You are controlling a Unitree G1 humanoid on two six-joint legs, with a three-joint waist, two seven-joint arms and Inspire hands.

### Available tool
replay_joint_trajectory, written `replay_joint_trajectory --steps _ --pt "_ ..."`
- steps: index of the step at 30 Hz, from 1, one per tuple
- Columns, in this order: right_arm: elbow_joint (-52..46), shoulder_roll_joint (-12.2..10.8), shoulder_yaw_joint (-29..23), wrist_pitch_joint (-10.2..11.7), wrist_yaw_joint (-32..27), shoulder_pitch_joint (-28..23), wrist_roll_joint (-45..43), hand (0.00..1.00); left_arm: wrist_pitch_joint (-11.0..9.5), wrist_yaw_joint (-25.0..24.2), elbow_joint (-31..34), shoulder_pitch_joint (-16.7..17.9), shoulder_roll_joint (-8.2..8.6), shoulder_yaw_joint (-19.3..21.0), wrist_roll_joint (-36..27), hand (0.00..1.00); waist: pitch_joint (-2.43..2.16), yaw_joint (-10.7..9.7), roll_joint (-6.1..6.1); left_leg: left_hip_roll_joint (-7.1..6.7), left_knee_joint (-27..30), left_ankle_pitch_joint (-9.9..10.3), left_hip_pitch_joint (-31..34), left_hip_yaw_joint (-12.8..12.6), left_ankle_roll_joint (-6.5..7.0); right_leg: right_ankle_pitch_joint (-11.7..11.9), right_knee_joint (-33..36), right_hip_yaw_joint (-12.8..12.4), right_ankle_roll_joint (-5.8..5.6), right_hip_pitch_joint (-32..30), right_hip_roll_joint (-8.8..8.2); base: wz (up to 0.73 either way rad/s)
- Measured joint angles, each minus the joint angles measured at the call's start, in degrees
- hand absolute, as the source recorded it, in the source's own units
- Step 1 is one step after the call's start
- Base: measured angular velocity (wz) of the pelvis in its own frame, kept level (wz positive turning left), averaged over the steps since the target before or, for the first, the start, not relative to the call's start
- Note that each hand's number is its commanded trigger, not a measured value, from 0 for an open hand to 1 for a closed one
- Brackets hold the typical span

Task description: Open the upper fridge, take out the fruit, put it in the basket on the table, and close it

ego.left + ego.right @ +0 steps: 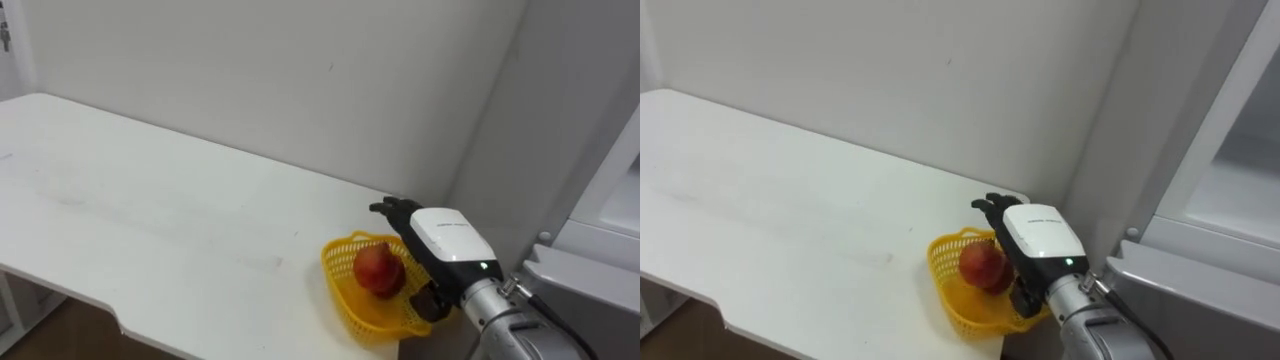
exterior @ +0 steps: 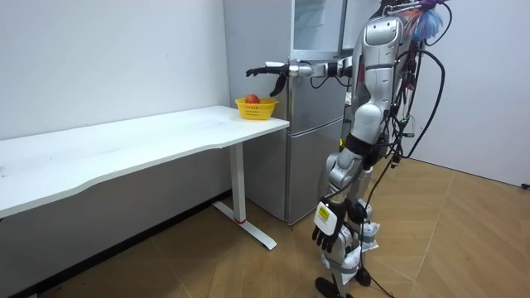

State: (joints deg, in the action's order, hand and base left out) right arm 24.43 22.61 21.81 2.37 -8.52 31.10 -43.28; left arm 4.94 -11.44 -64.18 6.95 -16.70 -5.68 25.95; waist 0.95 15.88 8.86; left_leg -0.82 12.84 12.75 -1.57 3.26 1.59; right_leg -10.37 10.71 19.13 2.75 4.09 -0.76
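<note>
Two red apples lie in a small yellow basket at the near right corner of the white table. My right hand reaches in from the lower right and hovers just over the basket's right side. It is open: the fingers point forward past the apples, and the thumb hangs beside the rim. In the room view the same hand hangs above the basket. My left hand hangs relaxed by my thigh, holding nothing.
The grey fridge stands right beside the table's end, and I stand upright in front of it. Its pale upper compartment shows at the right, looking open. A white wall runs behind the table.
</note>
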Motion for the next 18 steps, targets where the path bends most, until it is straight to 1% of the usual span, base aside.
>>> replay_joint_trajectory --steps 6,9,18 --pt "0.0 0.0 0.0 0.04 0.0 0.2 0.0 0.0 0.0 -0.36 0.0 -0.4 0.0 0.03 0.01 0.0 -0.07 0.07 -0.79 -0.02 -0.04 -0.01 -0.01 0.0 0.02 0.0 0.01 0.0 0.0 -0.02 -0.02 0.0" --pt "-0.01 0.0 0.0 0.07 0.0 0.2 0.0 0.0 0.0 -0.43 0.0 -0.52 0.01 0.03 0.01 0.0 -0.11 0.07 -1.0 -0.01 -0.07 -0.02 -0.01 0.0 0.01 0.0 0.01 0.0 0.0 -0.03 -0.02 0.0" --pt "-0.01 0.0 0.0 0.06 0.0 0.2 0.24 0.0 -0.01 -0.45 0.0 -0.54 0.01 0.08 0.01 0.0 -0.2 0.08 -0.94 -0.01 -0.05 -0.03 -0.01 0.0 0.01 0.0 0.03 -0.09 0.0 -0.03 -0.02 0.0"
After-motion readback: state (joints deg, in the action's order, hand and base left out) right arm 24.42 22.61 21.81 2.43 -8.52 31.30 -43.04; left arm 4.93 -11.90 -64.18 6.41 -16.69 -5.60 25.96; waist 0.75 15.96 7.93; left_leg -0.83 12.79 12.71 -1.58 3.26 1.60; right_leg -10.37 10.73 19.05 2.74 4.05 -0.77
